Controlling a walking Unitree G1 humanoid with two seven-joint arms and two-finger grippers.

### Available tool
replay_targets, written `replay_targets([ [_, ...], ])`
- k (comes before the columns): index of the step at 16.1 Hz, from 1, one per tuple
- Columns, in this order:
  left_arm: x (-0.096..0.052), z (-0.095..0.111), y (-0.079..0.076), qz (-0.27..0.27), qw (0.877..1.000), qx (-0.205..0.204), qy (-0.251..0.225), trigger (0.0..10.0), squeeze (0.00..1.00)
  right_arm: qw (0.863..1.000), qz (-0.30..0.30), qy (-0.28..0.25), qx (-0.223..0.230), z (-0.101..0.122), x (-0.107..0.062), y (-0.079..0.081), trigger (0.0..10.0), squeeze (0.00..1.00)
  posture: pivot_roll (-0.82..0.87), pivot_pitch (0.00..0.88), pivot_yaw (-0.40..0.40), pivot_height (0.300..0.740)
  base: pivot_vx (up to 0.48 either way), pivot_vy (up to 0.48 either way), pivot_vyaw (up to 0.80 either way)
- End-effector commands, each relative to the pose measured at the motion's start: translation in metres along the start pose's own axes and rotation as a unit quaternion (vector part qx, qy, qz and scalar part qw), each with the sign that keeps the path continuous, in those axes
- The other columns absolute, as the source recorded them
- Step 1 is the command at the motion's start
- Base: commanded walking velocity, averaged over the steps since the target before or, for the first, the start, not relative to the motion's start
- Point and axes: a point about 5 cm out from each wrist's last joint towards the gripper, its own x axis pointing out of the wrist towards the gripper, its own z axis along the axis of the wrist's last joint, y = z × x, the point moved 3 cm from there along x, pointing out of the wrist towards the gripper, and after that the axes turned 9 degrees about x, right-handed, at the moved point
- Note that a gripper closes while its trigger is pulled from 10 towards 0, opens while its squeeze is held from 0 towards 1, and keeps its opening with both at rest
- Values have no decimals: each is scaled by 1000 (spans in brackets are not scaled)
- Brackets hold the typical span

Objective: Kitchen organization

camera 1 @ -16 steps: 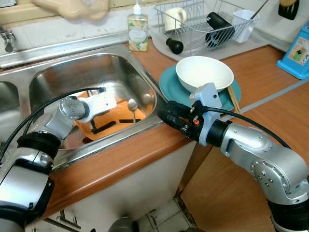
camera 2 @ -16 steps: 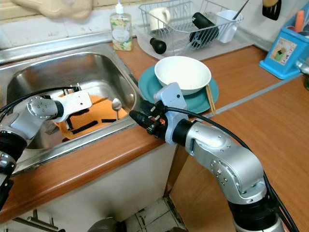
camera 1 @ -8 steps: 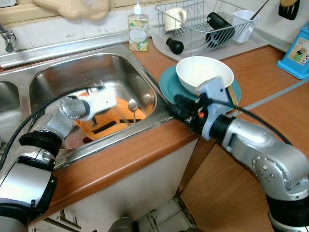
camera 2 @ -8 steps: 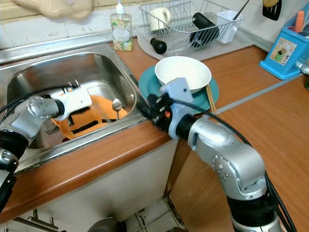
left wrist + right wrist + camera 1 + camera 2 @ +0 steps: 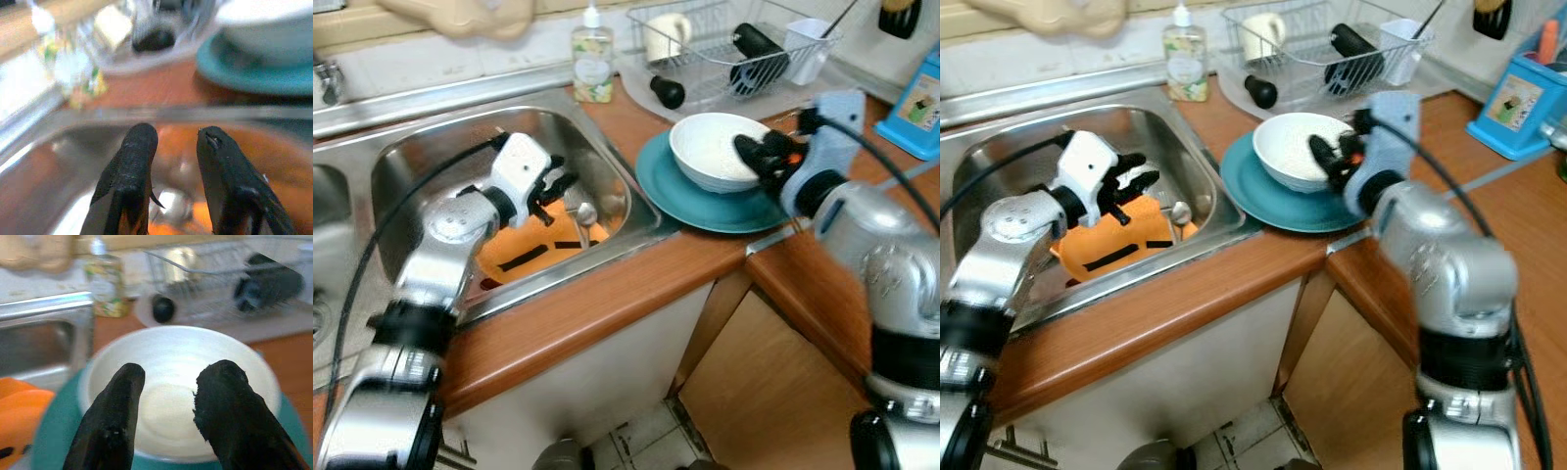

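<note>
Risk centres on the white bowl (image 5: 717, 149), which sits on the teal plate (image 5: 705, 201) on the wooden counter (image 5: 607, 313) just beside the sink (image 5: 431, 147). The right gripper (image 5: 164, 396) hovers at the bowl's near rim with its fingers parted a moderate gap and nothing between them. If they close on the smooth, curved wall at a shallow angle, the bowl is likely to slip, tip, or drag the plate toward the counter edge. A downward push on the rim could also lever the bowl off the plate. The left gripper (image 5: 171, 156) hangs inside the sink basin above the orange item (image 5: 524, 255) and the spoon (image 5: 582, 213), fingers likewise parted and empty. A descent here could strike the spoon or pin the orange item against the steel. The views are blurred, so fine clearances cannot be judged. The soap bottle (image 5: 592, 64) and dish rack (image 5: 734, 49) stand well behind and are unlikely to be disturbed.
</note>
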Motion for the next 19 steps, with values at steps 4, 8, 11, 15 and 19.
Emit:
replay_targets([
  [4, -16, 24, -11, -12, 999, -30, -26, 10000, 0, 998, -57, 1, 18, 14, 7, -30, 10000, 800, -66, 45, 1, 740, 0, 0, 0],
  [8, -30, 45, -49, -93, 991, -79, -50, 10000, 0, 989, -72, 68, 113, 7, 18, -51, 10000, 0, -67, 34, 3, 740, 0, 0, 0],
  [11, -34, 47, -54, -92, 991, -89, -44, 10000, 0, 982, -49, 92, 155, -1, 25, -44, 10000, 0, -64, 29, 1, 740, 0, 0, 0],
  [15, -35, 53, -57, -96, 990, -94, -38, 10000, 0, 969, -26, 125, 210, -13, 32, -33, 3804, 0, -57, 13, -4, 740, 0, 0, 0],
  [19, -33, 55, -57, -94, 991, -93, -36, 10000, 0, 963, -2, 127, 237, -14, 34, -23, 0, 0, -57, 11, -2, 740, 0, 0, 0],
])
